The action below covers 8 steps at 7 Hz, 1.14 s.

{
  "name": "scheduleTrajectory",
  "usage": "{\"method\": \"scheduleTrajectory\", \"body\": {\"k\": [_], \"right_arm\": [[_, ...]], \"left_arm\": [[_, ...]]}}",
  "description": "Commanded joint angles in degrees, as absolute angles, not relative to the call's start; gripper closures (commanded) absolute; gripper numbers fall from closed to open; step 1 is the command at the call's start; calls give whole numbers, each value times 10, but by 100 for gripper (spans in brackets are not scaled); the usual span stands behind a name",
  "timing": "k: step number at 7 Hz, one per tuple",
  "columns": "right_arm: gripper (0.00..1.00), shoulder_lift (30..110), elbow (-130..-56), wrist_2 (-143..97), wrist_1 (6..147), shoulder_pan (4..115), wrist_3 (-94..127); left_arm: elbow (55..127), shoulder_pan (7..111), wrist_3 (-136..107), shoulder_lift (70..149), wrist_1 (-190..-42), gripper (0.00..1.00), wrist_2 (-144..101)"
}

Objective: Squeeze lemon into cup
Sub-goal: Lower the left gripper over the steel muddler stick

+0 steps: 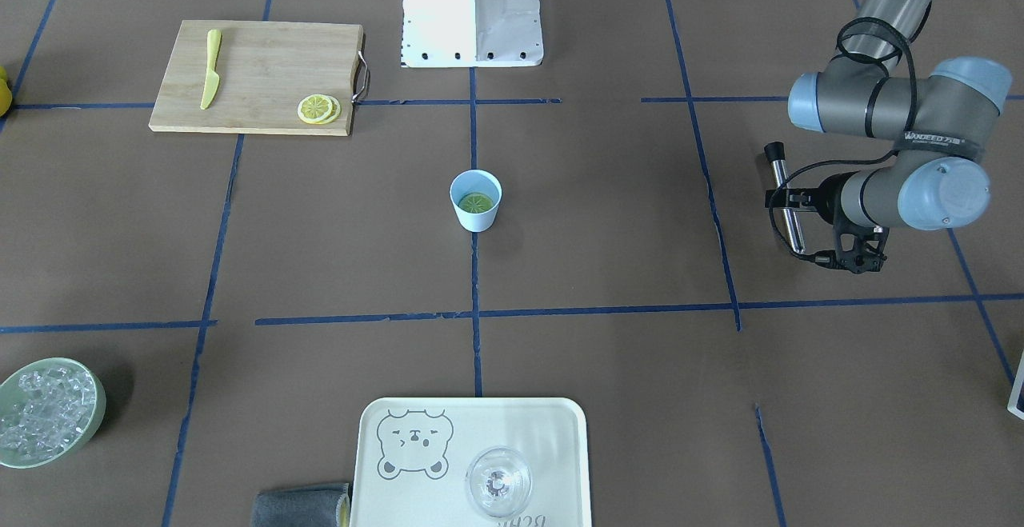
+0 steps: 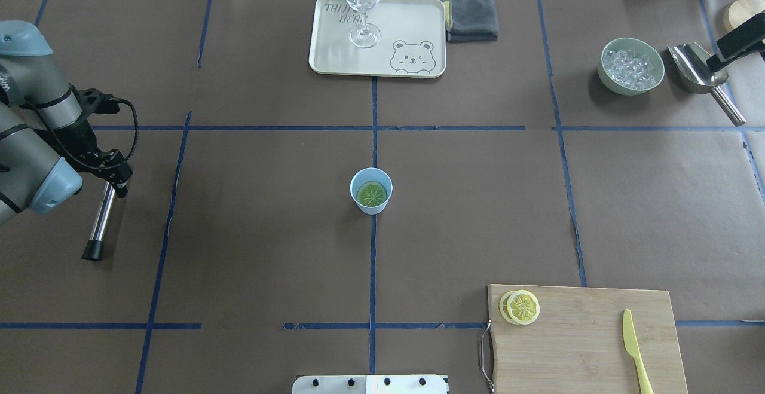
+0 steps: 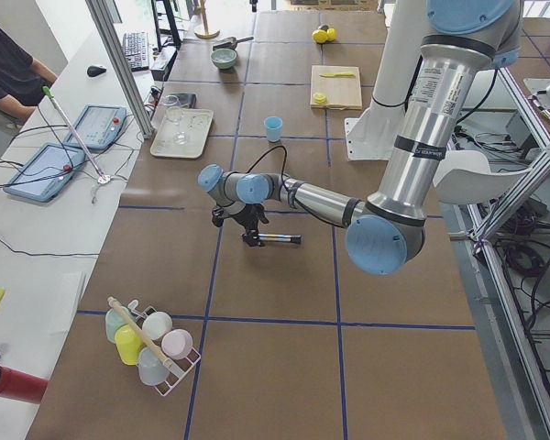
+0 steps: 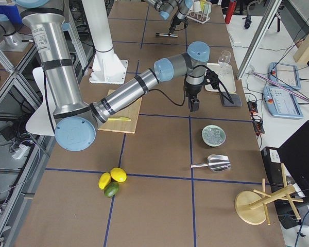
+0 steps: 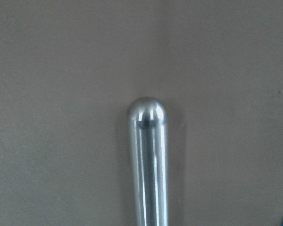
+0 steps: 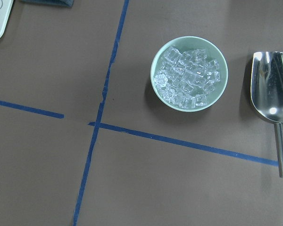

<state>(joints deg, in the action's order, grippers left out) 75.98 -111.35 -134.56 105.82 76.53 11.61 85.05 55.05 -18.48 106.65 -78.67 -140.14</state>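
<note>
The pale blue cup stands upright at the table's middle and also shows in the front view. A lime slice lies flat inside it. Two lemon slices overlap on the wooden cutting board. My left gripper is far to the left of the cup and is open over a metal rod. The rod's round tip shows in the left wrist view. My right gripper hovers over the ice bowl at the far right. Its fingers do not show clearly.
A yellow plastic knife lies on the board. A green bowl of ice and a metal scoop sit at the far right. A tray with a clear glass and a grey cloth are at the far edge.
</note>
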Motion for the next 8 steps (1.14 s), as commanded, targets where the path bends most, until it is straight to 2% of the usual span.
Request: {"method": "scheduleTrajectory", "body": {"k": [1,8], "right_arm": [[0,760,-1115,-1346,1058,766,117],[0,761,-1115,-1346,1059,767,116]], "left_arm": [[841,549,-185,1066,-797,0,-1401],[838,538,-196,1070,-797,0,-1401]]}}
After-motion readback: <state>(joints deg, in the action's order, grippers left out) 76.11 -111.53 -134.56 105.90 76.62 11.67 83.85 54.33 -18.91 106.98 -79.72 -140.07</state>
